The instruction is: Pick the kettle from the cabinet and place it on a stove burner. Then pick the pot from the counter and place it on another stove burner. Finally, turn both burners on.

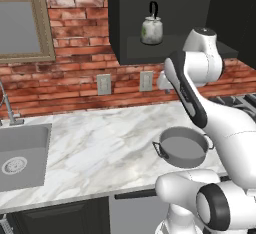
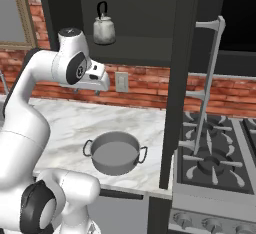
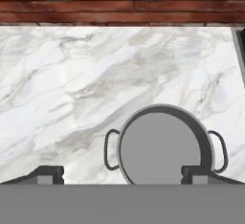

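Observation:
The small silvery kettle (image 1: 151, 29) (image 2: 104, 30) with its black arched handle stands upright in the open niche of the black cabinet (image 1: 131, 53) (image 2: 145, 8). On the marble counter (image 1: 100, 143) (image 3: 62, 84) sits the wide grey pot (image 1: 183, 146) (image 2: 116, 153) (image 3: 165, 147), empty, with a loop handle on each side. My gripper (image 2: 87, 92) (image 3: 122, 174) hangs open high above the counter, pointing down. It is below and left of the kettle and holds nothing. The stove burners (image 2: 212, 164) lie to the right of the pot.
An open black cabinet door (image 2: 176, 78) with a long silver handle (image 2: 209, 78) stands between the pot and the stove. A sink (image 1: 22, 158) with a faucet (image 1: 7, 105) is at the far left. Two wall outlets (image 1: 103, 84) (image 1: 146, 80) sit on the brick backsplash.

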